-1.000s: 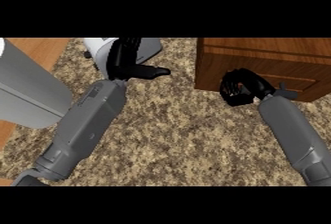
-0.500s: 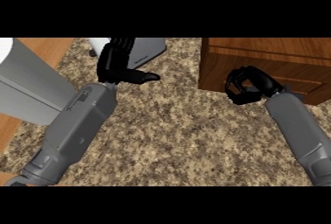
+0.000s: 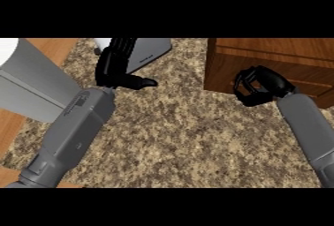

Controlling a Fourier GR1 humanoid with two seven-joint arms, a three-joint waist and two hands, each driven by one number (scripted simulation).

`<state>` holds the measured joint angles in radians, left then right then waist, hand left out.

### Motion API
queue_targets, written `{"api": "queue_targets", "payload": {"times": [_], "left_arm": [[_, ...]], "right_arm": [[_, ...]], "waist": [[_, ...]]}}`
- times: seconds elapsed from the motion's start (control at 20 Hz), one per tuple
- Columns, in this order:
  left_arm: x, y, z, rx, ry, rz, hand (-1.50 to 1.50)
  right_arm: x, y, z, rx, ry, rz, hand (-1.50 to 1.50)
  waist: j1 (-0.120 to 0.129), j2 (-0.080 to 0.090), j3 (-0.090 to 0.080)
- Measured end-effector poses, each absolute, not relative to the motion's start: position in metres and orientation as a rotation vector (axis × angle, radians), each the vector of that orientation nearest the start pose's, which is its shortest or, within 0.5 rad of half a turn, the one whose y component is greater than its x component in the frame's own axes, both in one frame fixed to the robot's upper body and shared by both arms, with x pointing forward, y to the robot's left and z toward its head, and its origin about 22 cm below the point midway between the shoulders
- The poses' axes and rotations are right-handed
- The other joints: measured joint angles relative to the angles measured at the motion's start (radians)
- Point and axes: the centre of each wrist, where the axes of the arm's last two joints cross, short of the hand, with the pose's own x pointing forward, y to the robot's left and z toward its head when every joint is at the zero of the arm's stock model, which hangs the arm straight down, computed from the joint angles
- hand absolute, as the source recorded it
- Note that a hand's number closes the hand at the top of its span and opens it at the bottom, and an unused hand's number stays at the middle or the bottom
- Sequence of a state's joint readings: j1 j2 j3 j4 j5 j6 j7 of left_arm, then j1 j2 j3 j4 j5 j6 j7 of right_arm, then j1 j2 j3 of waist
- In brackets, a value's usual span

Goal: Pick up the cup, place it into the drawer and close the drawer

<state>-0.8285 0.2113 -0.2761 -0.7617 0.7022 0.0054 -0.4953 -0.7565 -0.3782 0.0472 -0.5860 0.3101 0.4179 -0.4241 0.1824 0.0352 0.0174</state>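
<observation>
Left hand point(image 3: 117, 66), upper left of centre: fingers straight, pointing to the top of the frame, laid over a pale grey object point(image 3: 149, 52) at the top edge; thumb stuck out to the right over the granite counter point(image 3: 176, 137). Nothing is gripped. Whether that grey object is the cup cannot be told; a small white edge point(image 3: 102, 43) shows just left of the fingers, also unidentified. No cup is plainly visible anywhere.

Right hand point(image 3: 261, 86), right of centre: fingers curled together against the front of the wooden drawer unit point(image 3: 274, 53) in the upper right. Whether they hook a handle or hold nothing cannot be told; no handle shows.

Forearms: both grey, rising from the lower edge, the left slanting up to the right, the right slanting up to the left.

Judgement: the drawer front looks flush or nearly so. This fits either a reach for the cup with the drawer due to be opened, or a cup already inside with the drawer pushed home. The frame does not settle which.

Grey box-like appliance point(image 3: 32, 88) at the left edge.
</observation>
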Motion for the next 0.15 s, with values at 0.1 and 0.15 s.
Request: {"api": "queue_targets", "payload": {"times": [0.1, 0.15], "left_arm": [[0.4097, 0.1663, 0.0595, -0.453, -1.890, 0.025, -1.50], [0.4093, 0.1675, 0.0591, -0.454, -1.889, 0.026, -1.50]], "right_arm": [[0.4047, -0.2965, 0.0378, 0.034, -1.482, 0.898, 1.50], [0.4043, -0.2974, 0.0382, 0.036, -1.480, 0.896, 1.50]], "waist": [[0.004, 0.002, 0.001], [0.006, 0.002, 0.001]]}}
